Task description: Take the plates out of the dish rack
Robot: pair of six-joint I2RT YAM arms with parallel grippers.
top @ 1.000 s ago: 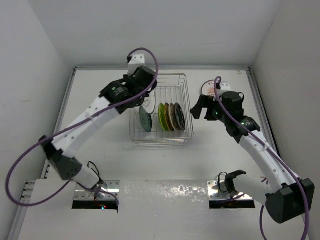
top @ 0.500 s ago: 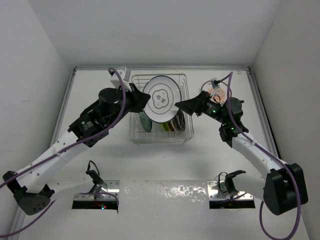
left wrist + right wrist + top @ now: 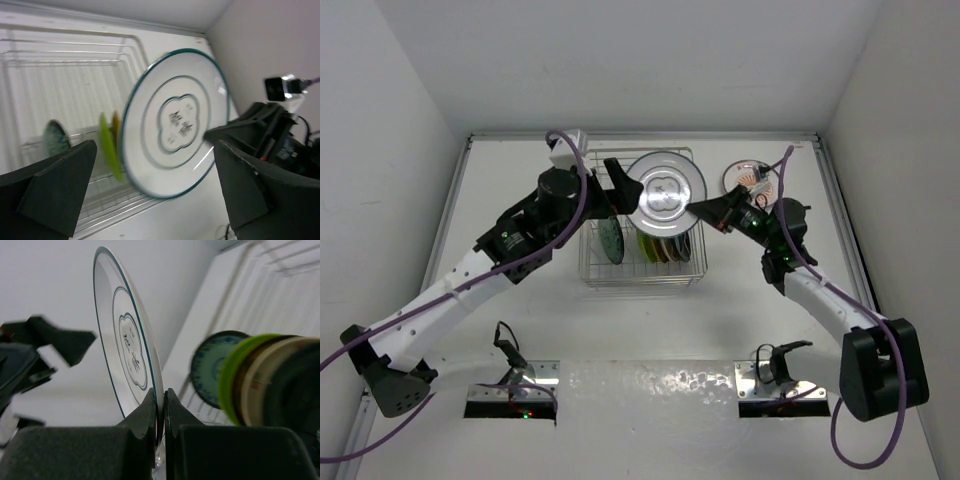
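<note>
A white plate with dark rings (image 3: pixel 665 193) hangs upright over the dish rack (image 3: pixel 645 283). My right gripper (image 3: pixel 700 210) is shut on its right rim; in the right wrist view the right gripper (image 3: pixel 161 395) pinches the edge of this plate (image 3: pixel 125 340). My left gripper (image 3: pixel 618 185) stands open to the plate's left. Seen from the left wrist, the left gripper (image 3: pixel 155 150) has its fingers wide apart, clear of the plate (image 3: pixel 175 120). A lime green plate (image 3: pixel 643 240), tan and dark plates (image 3: pixel 668 243) and a blue-grey plate (image 3: pixel 610 240) stand in the rack.
A white plate with red marks (image 3: pixel 748 178) lies flat on the table right of the rack, behind the right arm. White walls close the table on the left, back and right. Both arm bases sit at the near edge.
The left gripper has opened and let go of the white ringed plate. The right gripper has closed on the plate's rim, and the plate has shifted slightly right and back over the rack.
</note>
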